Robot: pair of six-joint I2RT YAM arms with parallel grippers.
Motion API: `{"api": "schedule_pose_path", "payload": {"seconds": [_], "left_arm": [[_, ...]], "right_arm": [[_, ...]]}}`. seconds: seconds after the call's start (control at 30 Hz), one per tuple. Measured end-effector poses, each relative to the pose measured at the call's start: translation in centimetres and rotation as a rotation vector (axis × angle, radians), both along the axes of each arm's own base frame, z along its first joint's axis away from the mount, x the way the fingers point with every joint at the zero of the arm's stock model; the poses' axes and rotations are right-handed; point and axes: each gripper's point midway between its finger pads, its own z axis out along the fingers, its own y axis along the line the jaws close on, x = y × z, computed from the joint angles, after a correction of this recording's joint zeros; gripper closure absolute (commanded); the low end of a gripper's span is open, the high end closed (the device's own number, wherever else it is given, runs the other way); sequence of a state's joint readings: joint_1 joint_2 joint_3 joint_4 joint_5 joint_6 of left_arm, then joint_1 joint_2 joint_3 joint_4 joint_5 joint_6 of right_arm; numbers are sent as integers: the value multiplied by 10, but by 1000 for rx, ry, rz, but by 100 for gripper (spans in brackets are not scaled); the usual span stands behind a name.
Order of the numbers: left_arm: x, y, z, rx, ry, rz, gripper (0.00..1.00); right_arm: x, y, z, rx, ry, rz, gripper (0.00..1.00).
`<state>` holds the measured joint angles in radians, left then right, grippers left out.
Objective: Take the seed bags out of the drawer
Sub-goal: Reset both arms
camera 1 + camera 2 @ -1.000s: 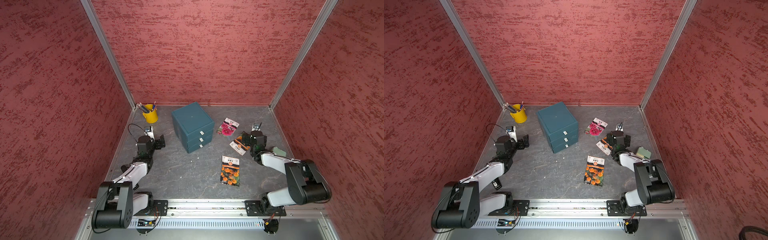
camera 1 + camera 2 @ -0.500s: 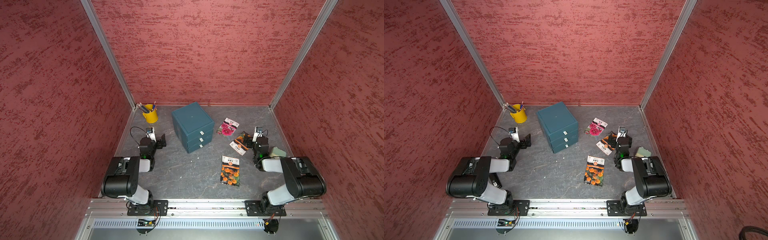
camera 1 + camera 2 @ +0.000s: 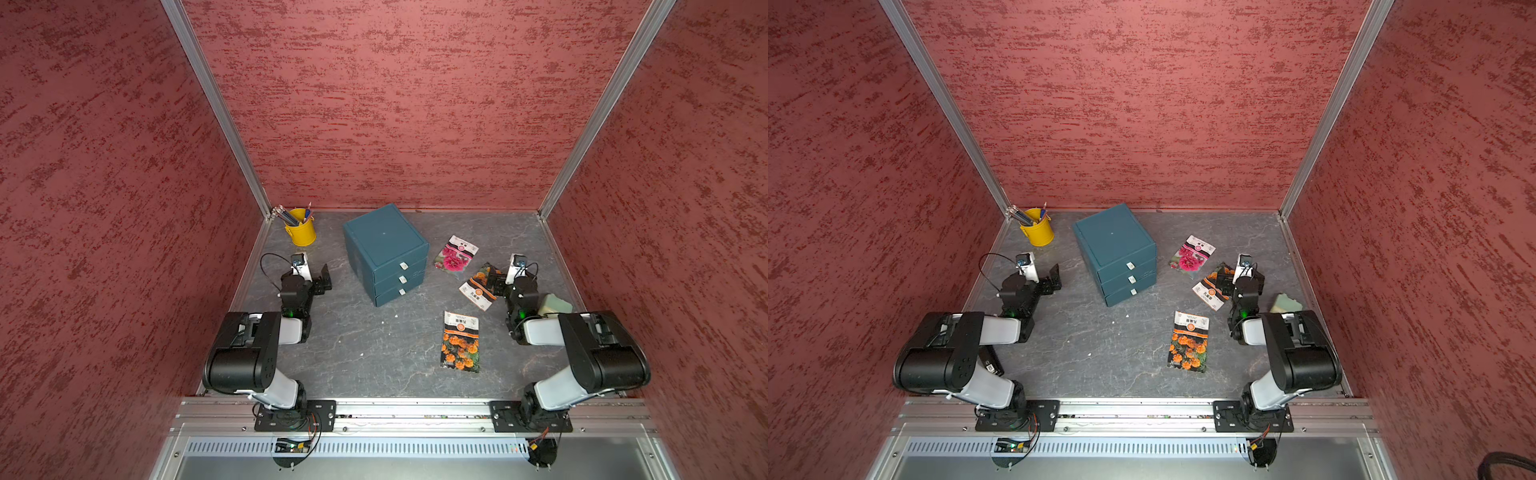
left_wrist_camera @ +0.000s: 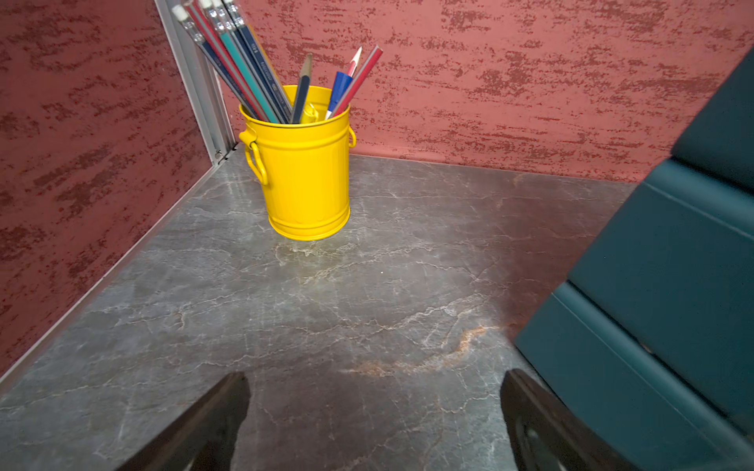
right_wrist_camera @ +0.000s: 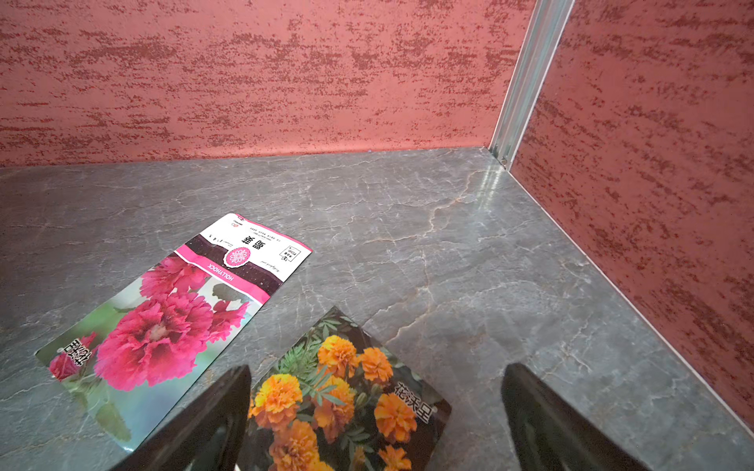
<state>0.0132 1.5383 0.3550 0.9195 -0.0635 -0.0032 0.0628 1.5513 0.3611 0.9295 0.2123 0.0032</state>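
Three seed bags lie flat on the grey floor, right of the teal drawer cabinet (image 3: 384, 253), whose three drawers look shut. In both top views the pink-flower bag (image 3: 455, 254) (image 3: 1192, 254) lies farthest back, one marigold bag (image 3: 460, 341) nearest the front. The other marigold bag (image 3: 478, 286) (image 5: 338, 391) lies under my open right gripper (image 3: 496, 280) (image 5: 377, 371), which holds nothing. The right wrist view also shows the pink bag (image 5: 171, 314). My left gripper (image 3: 322, 280) (image 4: 375, 379) hangs open and empty over bare floor, left of the cabinet (image 4: 673, 285).
A yellow bucket of pencils (image 3: 300, 226) (image 4: 306, 163) stands in the back left corner. A pale green block (image 3: 552, 305) lies by the right arm. Red walls close in three sides, and a metal rail (image 3: 415, 409) runs along the front.
Both arms have swung their elbows forward, away from the front rail. The grippers stay low and open. The bags and the cabinet have not moved.
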Motion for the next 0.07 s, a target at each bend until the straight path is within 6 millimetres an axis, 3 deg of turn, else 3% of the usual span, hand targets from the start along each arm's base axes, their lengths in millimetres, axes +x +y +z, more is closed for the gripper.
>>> {"api": "schedule_pose_path", "payload": {"seconds": [0.07], "left_arm": [[0, 1, 0, 3, -1, 8, 0]], "right_arm": [[0, 0, 0, 0, -1, 0, 1]]}}
